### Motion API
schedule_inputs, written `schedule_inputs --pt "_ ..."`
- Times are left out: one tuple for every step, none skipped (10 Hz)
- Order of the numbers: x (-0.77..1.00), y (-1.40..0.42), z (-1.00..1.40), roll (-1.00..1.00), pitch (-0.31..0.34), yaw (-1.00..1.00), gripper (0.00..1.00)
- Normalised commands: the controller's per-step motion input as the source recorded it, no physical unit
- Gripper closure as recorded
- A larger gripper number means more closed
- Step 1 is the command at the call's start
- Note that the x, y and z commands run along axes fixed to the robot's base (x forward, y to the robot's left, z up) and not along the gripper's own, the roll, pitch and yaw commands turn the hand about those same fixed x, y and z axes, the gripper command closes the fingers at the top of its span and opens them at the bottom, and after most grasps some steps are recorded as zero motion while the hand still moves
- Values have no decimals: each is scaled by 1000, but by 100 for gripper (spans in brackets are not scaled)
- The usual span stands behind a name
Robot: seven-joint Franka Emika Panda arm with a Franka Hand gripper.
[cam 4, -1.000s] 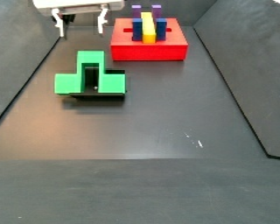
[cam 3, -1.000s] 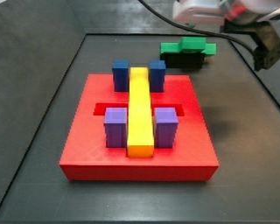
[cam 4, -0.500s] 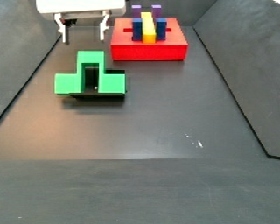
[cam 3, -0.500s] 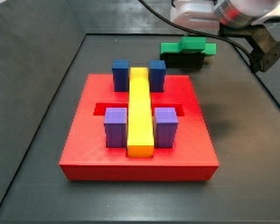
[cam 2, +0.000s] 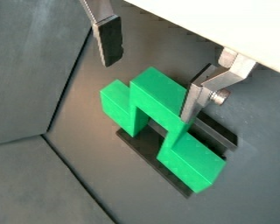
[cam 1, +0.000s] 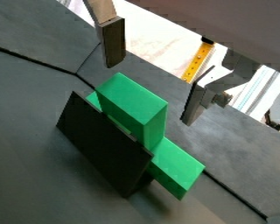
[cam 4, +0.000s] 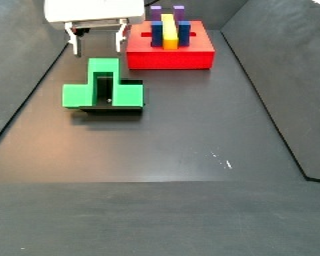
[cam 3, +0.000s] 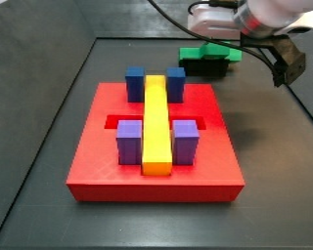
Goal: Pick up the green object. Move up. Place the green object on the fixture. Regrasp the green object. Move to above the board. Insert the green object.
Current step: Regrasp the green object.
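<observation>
I see the gripper (cam 4: 99,38) spread wide, empty, above the green object (cam 4: 103,86), which rests on the fixture (cam 1: 101,149). The board (cam 4: 170,52) with its blocks stands well apart.

Looking down in a wrist view past the parallel-jaw gripper (cam 2: 154,72) with its flat silver plate fingers (cam 2: 106,37) and dark pads, jaws standing wide apart and empty, hanging above the bright green stepped plastic block (cam 2: 161,129). Lying under that green block, touching it, the small dark black-grey rectangular fixture (cam 2: 213,133), peeking out along the block's edges. Sitting nearer one finger than the other, a raised part of the green block almost meeting the bent silver plate. Stretching beneath everything, the dark grey matte worktop (cam 2: 38,175), crossed by thin seam lines.
</observation>
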Motion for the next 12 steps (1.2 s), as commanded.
schedule_inputs --pt "0 0 -97 114 0 0 0" --pt "-23 0 -129 206 0 0 0" --pt "-106 14 -140 286 0 0 0" --pt "-71 0 -114 157 0 0 0" --pt "-46 0 -89 83 0 0 0" --pt "-54 0 -106 40 0 0 0" --pt "-31 0 -140 6 0 0 0" --pt "0 0 -237 51 0 0 0" --pt "63 0 -286 29 0 0 0" --pt "74 0 -254 31 0 0 0" --pt "71 0 -220 17 14 0 0" --pt "83 40 -166 0 37 0 0"
